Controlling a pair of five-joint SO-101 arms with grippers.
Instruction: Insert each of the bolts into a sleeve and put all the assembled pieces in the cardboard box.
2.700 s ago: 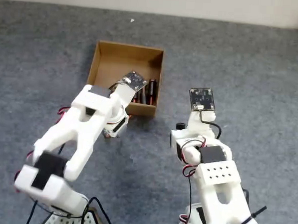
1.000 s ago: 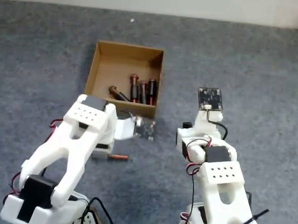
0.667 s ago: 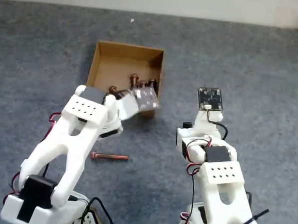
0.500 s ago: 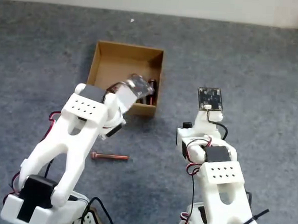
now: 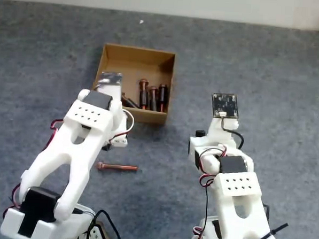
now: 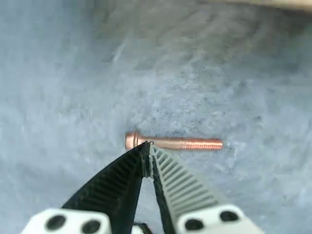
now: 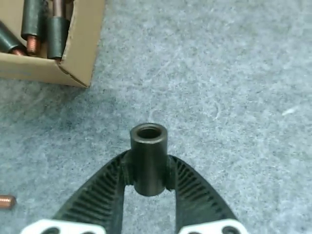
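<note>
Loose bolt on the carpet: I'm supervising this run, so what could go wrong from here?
1. The left hand is shut, its tips at the head of the bolt; a nudge may roll it away.
2. The right hand holds the sleeve upright, but the bolt lies flat, so a tilted insertion could jam or dislodge the sleeve.

High view down on carpet (image 5: 268, 77); wrist views close above it, loose bolt (image 5: 117, 166) in all.
</note>
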